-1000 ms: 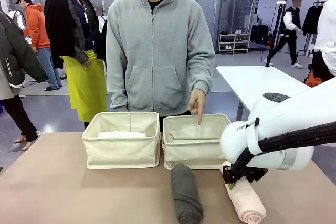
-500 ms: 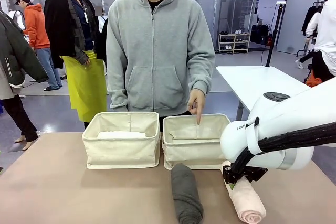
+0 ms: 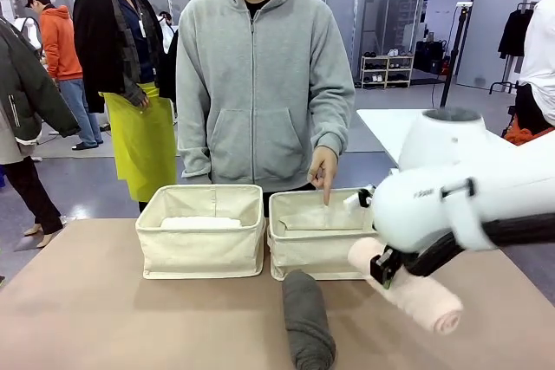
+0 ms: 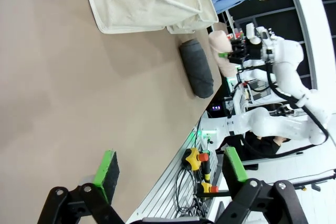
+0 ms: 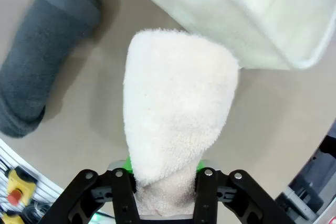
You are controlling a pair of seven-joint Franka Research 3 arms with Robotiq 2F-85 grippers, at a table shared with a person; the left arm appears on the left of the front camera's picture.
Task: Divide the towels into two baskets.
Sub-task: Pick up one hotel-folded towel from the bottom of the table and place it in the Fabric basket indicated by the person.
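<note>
Right gripper [image 3: 388, 268]: pinching the pale pink towel [image 3: 412, 294] around its middle, pads sunk into the cloth.
Change: a second ago your pink roll lay on the worktop [image 3: 130, 318] by the right basket's [image 3: 316, 253] front right corner; now it hangs lifted and tilted, upper end beside that basket's wall.
Person's hand [image 3: 325, 169]: one finger points down into the right basket, as before.
Dark grey towel [image 3: 308, 322]: unmoved, lying just in front of the right basket.
Left gripper [image 4: 169, 171]: spread and empty, well apart from the right basket.
Meaning: you have the pick; judged next, carry it over the right basket's rim and release, minding the drooping lower end.
</note>
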